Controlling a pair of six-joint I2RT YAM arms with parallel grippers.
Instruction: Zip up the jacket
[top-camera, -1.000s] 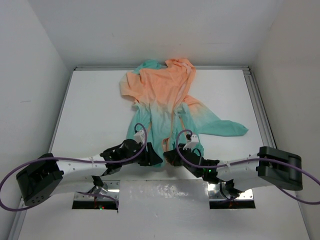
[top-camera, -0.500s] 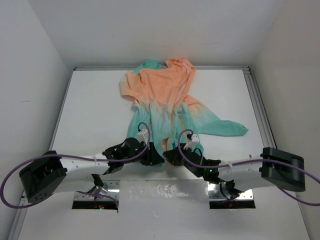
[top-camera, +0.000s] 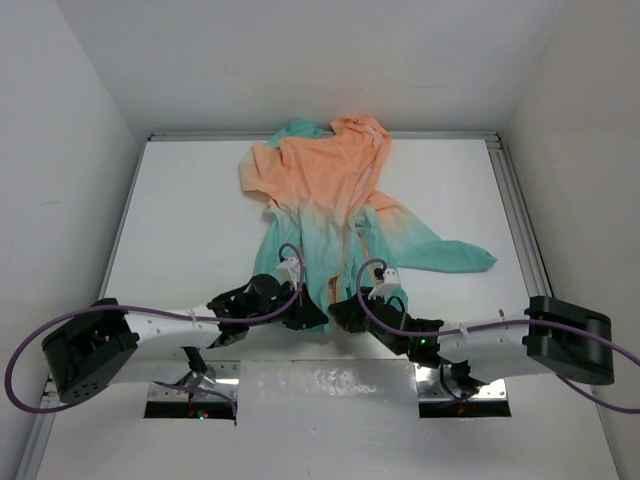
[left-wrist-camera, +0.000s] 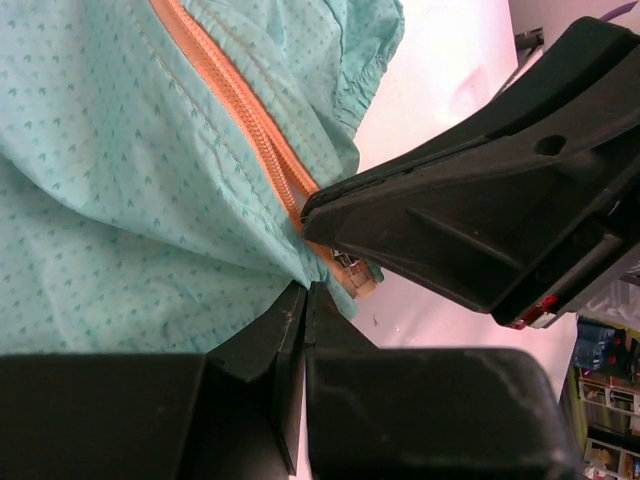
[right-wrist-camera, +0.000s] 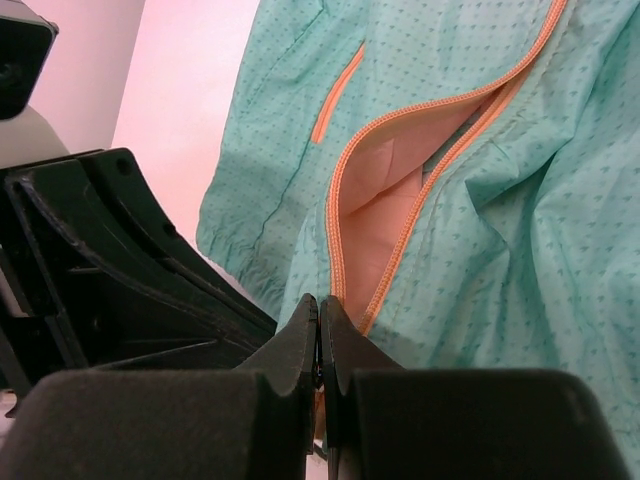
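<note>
On the table (top-camera: 180, 220), the jacket (top-camera: 330, 200) has the left gripper (top-camera: 308, 316) and right gripper (top-camera: 338, 314) edged closer at its teal hem, each pinching fabric by the orange zipper (left-wrist-camera: 240, 105) base, likely to mate its ends.

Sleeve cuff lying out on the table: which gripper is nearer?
Right. The right gripper pinches the jacket hem on the side of the cuff; the left gripper sits just beyond it, farther off.
</note>
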